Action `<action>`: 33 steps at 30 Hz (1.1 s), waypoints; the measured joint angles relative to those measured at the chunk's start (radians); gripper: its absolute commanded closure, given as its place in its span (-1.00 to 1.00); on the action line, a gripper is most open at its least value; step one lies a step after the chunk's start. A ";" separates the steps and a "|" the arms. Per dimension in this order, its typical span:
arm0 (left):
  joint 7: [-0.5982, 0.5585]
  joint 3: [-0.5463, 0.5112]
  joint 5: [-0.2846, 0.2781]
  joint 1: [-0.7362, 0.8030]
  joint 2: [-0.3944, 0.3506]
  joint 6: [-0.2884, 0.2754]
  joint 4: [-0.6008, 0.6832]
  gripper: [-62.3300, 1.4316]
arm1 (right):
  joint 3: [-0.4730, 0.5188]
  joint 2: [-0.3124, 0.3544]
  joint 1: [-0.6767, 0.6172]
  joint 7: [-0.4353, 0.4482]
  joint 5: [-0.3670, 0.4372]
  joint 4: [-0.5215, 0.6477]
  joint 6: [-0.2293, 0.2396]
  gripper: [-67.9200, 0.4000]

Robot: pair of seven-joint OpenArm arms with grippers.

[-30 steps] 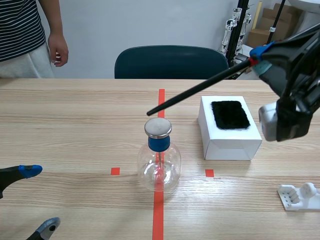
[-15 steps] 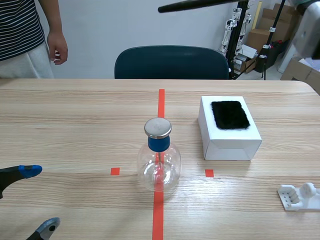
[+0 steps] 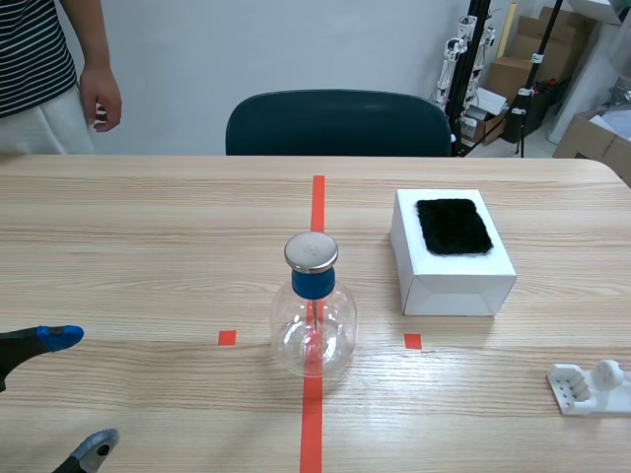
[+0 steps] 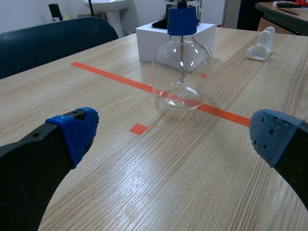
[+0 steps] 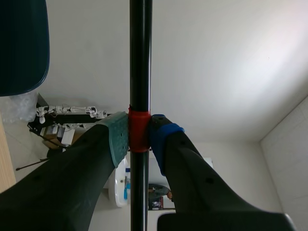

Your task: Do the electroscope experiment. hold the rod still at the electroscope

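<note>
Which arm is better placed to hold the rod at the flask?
Right: the right pincer is shut on the rod. The left pincer is open and empty, with the electroscope ahead of it.

Room's bright and even, with soft light that looks like it comes from above and no hard shadows anywhere. The pale wooden counter (image 3: 148, 246) picks up a milky sheen just ahead of the left claw (image 4: 175, 134). The clear round glass flask (image 3: 314, 335) throws small white glints, with only a faint shadow under it. Against the glowing white wall (image 5: 216, 72), the thin black rod (image 5: 140, 57) and the right claw (image 5: 139, 139) pinching it go near-silhouette.
</note>
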 measured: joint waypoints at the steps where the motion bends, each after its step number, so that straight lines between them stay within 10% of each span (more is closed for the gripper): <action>1: 0.000 0.000 0.000 0.000 0.000 0.000 0.000 -1.00 | 0.000 -0.001 0.000 0.009 0.011 -0.005 -0.010 0.83; 14: 0.000 0.000 0.000 0.000 0.000 0.000 0.000 -1.00 | 0.122 -0.190 -0.022 0.002 0.031 -0.111 -0.041 0.83; 24: 0.000 0.000 0.000 0.000 0.000 0.000 0.000 -1.00 | 0.347 -0.227 -0.338 0.038 0.019 -0.091 -0.040 0.83; 33: 0.000 0.000 0.000 0.000 0.000 0.000 0.000 -1.00 | 0.538 -0.472 -0.541 0.219 -0.141 -0.063 -0.105 0.83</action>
